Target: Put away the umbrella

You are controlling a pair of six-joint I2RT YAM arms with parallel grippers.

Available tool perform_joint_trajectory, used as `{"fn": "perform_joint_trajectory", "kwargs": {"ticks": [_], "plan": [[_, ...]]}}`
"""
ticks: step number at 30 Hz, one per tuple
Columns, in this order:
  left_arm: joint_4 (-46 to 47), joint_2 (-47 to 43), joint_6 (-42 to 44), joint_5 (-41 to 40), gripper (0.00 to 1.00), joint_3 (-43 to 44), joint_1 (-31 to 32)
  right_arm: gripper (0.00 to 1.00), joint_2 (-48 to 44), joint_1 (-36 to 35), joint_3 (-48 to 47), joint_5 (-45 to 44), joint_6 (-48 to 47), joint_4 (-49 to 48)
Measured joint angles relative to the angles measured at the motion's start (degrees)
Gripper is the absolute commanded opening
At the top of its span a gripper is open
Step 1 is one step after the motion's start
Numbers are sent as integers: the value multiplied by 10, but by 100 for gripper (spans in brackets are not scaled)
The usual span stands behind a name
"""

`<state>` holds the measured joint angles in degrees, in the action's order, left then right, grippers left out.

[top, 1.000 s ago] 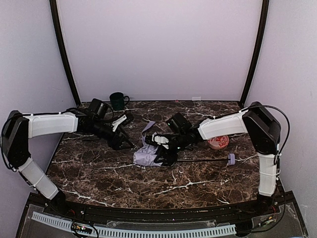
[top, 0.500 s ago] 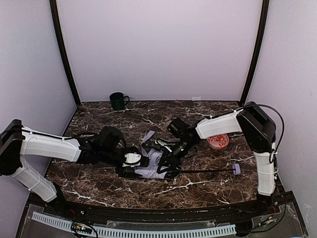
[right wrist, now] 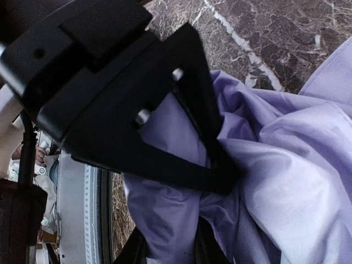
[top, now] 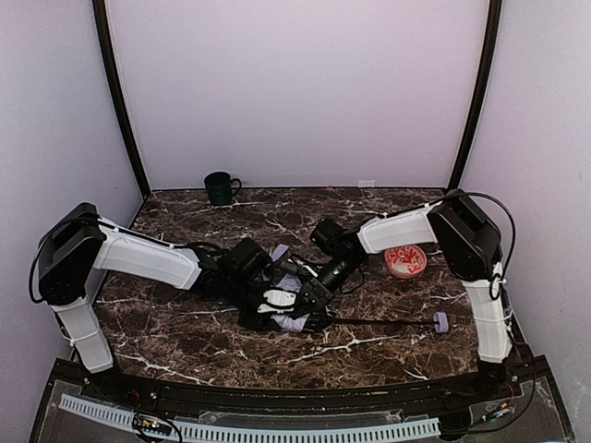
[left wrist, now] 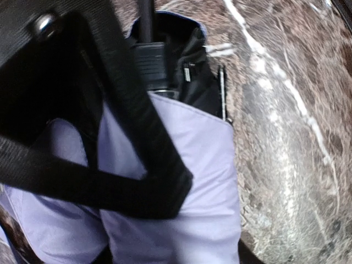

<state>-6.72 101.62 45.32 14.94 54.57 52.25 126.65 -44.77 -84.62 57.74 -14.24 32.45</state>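
Dark veined marble table (top: 185,323) carries the umbrella (top: 294,322) at the centre of the top view. Its lavender canopy is crumpled into a small heap, and the thin shaft (top: 379,321) runs right to the handle (top: 441,321) at lower right.

Within the last second the left gripper (top: 277,300) has come down onto the heap from the upper left, where it hung well off the fabric. The right gripper (top: 312,288) has stayed on the heap from the other side. The heap looks tighter than before, and the handle has slid lower and to the right. Both arms now seem to be gathering the canopy, with the shaft not yet collapsed.

Each wrist view shows its own two fingertips at the bottom edge and the other gripper's black fingers reaching across the cloth. Whether either gripper is clamped on fabric cannot be told.

A red bowl (top: 405,261) sits just above the shaft, beside the right arm. A dark mug (top: 220,187) stands well apart at the back left. The likeliest hindrance is the two grippers crowding each other over the heap.
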Motion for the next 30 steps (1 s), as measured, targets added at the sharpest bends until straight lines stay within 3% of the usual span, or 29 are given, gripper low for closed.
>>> {"fn": "perform_joint_trajectory", "kwargs": {"ticks": [3, 7, 14, 19, 23, 30], "plan": [[-30, 7, -2, -9, 23, 23, 0, 43, -9, 7, 7, -2, 26, -6], [-74, 24, -19, 0, 15, 64, -7, 56, -40, 31, 40, -32, 66, -33], [-160, 71, -51, 75, 7, 133, -42, 58, -149, 92, 120, -121, 121, -101], [-210, 107, -77, 149, 7, 179, -79, 58, -281, 92, 237, -195, 134, -195], [-248, 137, -94, 205, 7, 213, -101, 61, -367, 54, 336, -276, 103, -263], [-292, 165, -113, 267, 6, 236, -118, 73, -397, -130, 424, -447, -74, -386]]}}
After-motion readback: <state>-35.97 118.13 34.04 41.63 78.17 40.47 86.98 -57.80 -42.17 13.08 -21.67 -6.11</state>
